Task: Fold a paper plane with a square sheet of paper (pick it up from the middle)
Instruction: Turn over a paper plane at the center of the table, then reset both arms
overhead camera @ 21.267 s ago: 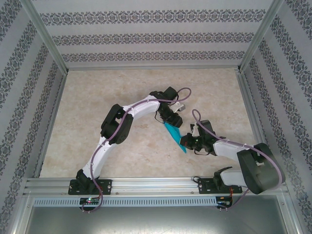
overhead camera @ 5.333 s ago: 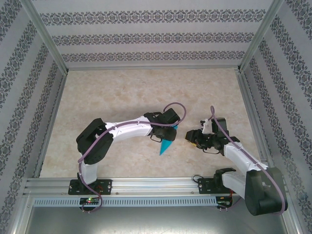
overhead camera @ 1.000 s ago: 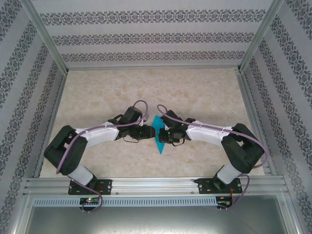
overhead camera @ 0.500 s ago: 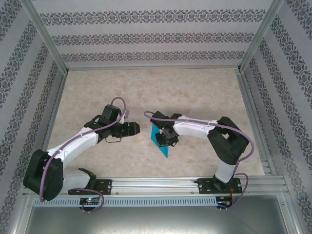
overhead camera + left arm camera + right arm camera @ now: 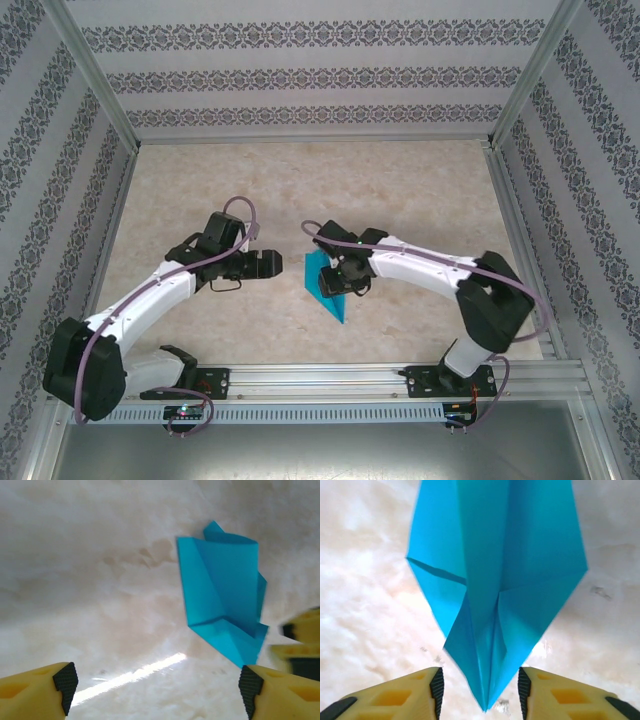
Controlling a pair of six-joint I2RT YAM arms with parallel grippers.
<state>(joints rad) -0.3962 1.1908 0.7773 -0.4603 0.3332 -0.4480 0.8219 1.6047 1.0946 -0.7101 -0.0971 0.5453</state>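
Here's the paper plane [image 5: 322, 284], lying on the marbled beige table [image 5: 400, 190] a little toward the near edge, right between the two arms. It's a slim teal-blue dart, broad blunt end pointing away from the bases, sharp nose angled back toward them and slightly right. From the right wrist the shape [image 5: 495, 570] is clear: a raised central spine runs down the length, two wing flaps spread from it to wide shoulder corners, then everything tapers hard to a needle tip. Creases are crisp, with one short diagonal fold showing dark on the left wing. The left wrist catches the plane [image 5: 225, 600] side-on, and the layers aren't flat: the flaps spring up and a loose corner curls at the far end. The right gripper [image 5: 480, 690] sits over the nose, its jaws apart, with the tip poking between the black pads [image 5: 437, 690] and clear of both. The left gripper [image 5: 155, 685] hangs just beside the plane with its jaws spread wide and nothing between the pads [image 5: 62, 682].
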